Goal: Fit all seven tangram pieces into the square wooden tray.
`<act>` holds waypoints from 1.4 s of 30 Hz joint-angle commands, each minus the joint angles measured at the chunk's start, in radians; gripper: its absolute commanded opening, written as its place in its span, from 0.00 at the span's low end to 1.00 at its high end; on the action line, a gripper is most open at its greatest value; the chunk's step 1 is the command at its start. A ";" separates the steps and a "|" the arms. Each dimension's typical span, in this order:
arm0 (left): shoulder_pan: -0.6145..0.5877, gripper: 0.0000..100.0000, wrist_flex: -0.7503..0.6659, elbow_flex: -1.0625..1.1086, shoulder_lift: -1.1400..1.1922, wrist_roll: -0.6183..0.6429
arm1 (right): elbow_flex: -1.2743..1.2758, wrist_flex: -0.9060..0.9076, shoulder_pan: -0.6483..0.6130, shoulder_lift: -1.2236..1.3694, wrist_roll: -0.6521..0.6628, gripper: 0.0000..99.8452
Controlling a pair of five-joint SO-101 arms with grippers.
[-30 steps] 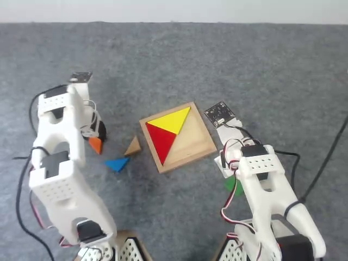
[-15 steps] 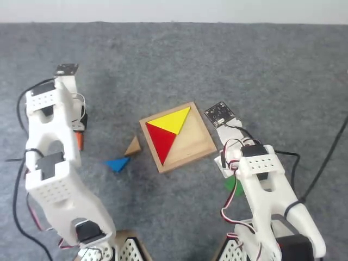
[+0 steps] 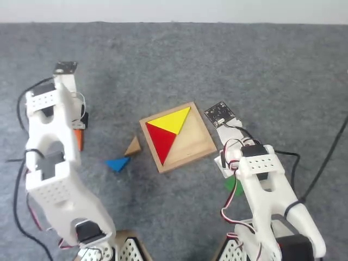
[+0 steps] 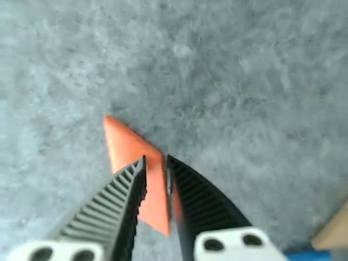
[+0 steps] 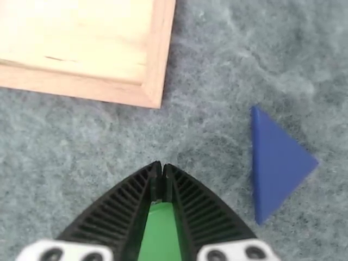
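Though low, left pincer (image 4: 155, 159) over orange piece (image 4: 128, 142)

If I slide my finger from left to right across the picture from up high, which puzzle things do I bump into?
orange piece → blue triangle → tan triangle → wooden tray → green piece
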 commanded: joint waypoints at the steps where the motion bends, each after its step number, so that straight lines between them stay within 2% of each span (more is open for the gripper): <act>1: 0.006 0.07 -0.031 -0.045 0.043 -0.014 | 0.005 -0.019 -0.007 -0.039 0.008 0.03; 7: 0.114 0.07 0.098 -0.156 0.137 -0.051 | 0.005 -0.021 -0.007 -0.039 0.008 0.03; 10: 0.169 0.07 0.115 -0.166 0.150 -0.023 | 0.005 -0.021 -0.007 -0.039 0.008 0.03; 14: 0.186 0.07 0.143 -0.166 0.149 -0.014 | 0.005 -0.021 -0.007 -0.039 0.009 0.03; 18: 0.124 0.07 0.149 -0.193 0.061 -0.014 | 0.005 -0.021 -0.007 -0.039 0.009 0.03; 21: 0.028 0.07 0.167 -0.183 -0.044 -0.014 | 0.005 -0.021 -0.005 -0.039 0.011 0.03; 25: -0.068 0.13 0.190 -0.107 -0.114 -0.028 | 0.003 -0.021 -0.005 -0.039 0.011 0.03; 28: -0.081 0.15 0.164 -0.038 -0.121 -0.086 | 0.003 -0.021 -0.007 -0.039 0.011 0.03; 37: -0.114 0.15 -0.031 0.148 -0.118 -0.092 | 0.003 -0.021 -0.007 -0.039 0.011 0.03; 42: -0.181 0.15 -0.043 0.159 -0.114 -0.140 | 0.003 -0.018 -0.007 -0.039 0.011 0.03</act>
